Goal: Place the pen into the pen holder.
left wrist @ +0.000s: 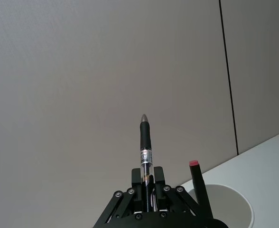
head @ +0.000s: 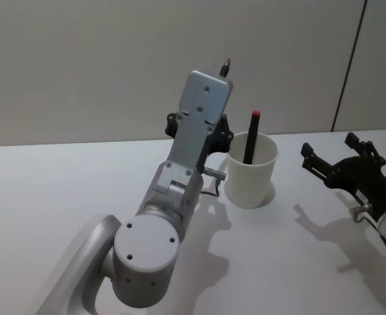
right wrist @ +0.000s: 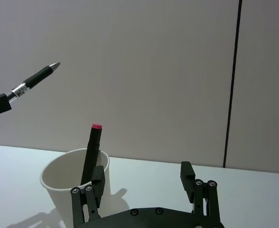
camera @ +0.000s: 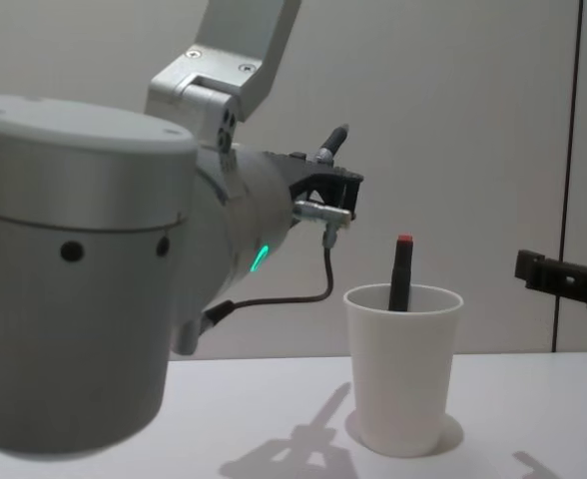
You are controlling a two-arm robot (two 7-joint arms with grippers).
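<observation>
Left gripper (left wrist: pixel 148 202): raised above the table, fingers closed on the pen, pointing up and away from the robot toward the wall; in the head view the arm's grey link hides most of it.
Pen (left wrist: pixel 145 142): clamped low on its clear barrel by the left gripper; black grip and grey tip stick out past the fingertips, tip highest. In the right wrist view the pen (right wrist: pixel 35 78) slants up out of the left gripper with open air under it, off to one side of the cup. In the chest view only its tip end (camera: pixel 333 140) clears the gripper body.
Pen holder (head: pixel 251 172): white paper cup, upright on the table, below the left gripper and just to its right, not touching it. Chest view puts the rim (camera: pixel 403 297) lower than the gripper's fingers.
Marker (head: pixel 252 136): 1 black stick with a red top already stands in the cup, leaning on the rim, top well clear of it.
Right gripper (right wrist: pixel 142 178): low over the table, right of the cup, fingers spread wide with nothing between them; the cup sits just ahead of 1 finger in its own wrist view.
Table (head: pixel 48 190): plain white, carrying the cup and shadows of both arms.
</observation>
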